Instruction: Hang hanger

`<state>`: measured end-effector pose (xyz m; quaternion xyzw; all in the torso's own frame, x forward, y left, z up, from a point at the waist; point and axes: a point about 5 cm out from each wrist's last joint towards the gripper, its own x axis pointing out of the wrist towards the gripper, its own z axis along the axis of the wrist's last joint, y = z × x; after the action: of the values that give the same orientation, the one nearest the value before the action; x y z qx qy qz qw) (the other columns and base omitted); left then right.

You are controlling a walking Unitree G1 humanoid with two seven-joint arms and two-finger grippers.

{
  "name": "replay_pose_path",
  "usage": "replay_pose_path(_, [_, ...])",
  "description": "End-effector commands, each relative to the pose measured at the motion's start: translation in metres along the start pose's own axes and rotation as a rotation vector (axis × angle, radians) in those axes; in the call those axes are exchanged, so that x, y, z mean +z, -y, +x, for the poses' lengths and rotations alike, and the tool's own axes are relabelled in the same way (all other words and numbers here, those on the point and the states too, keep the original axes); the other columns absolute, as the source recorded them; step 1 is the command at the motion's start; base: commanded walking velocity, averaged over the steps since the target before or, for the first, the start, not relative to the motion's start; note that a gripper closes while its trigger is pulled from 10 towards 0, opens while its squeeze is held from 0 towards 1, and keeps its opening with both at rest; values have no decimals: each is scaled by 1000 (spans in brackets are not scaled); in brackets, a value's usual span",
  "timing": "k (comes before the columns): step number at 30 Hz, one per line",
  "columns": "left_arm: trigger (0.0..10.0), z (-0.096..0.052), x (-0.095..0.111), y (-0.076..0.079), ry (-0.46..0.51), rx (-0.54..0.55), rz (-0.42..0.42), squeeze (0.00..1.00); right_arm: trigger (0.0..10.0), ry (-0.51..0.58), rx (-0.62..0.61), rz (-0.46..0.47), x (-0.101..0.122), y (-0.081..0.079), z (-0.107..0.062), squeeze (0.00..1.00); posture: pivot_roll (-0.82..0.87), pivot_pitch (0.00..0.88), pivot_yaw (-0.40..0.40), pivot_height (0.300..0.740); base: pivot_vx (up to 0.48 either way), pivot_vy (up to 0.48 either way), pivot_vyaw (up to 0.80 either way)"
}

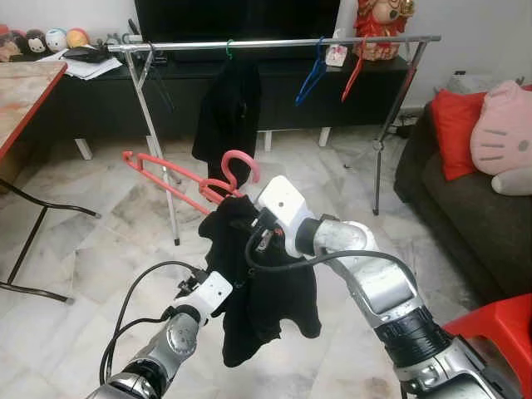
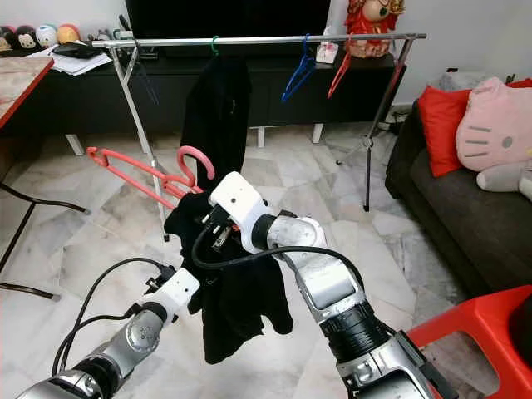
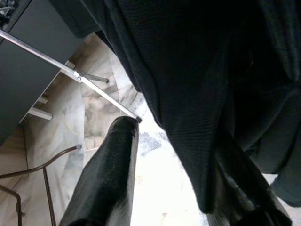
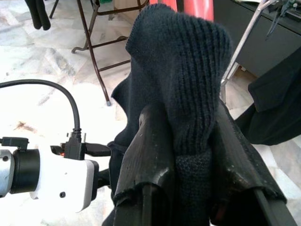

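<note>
— Where is the curved red plastic hanger held?

— It is carried before the long silver metal clothes rail, well short of it, with the black knitted garment draped on it. The right gripper is clamped on cloth at the hanger's neck. The left gripper is parted around hanging cloth, apparently.

— How should hanging be done?

— The hook should be raised above the rail, then lowered over it.
</note>
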<state>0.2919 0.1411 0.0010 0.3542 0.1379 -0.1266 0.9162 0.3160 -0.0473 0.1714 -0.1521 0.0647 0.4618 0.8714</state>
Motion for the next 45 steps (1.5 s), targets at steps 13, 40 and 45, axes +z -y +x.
replay_pose_path(13, [0,-4,-7,4,-18,-20,-12,0,0,57,23,-27,15,-6,-2,0,-105,10,-47,740,0,0,0])
replay_pose_path(40, [0,-6,-16,-6,-71,47,-174,0,0,3,-19,-1,-1,1,-12,0,-102,10,-39,740,0,0,0])
replay_pose_path(45, [0,-8,-24,-12,-119,96,-273,0,0,-26,-42,-2,-9,8,-21,0,-104,12,-40,740,0,0,0])
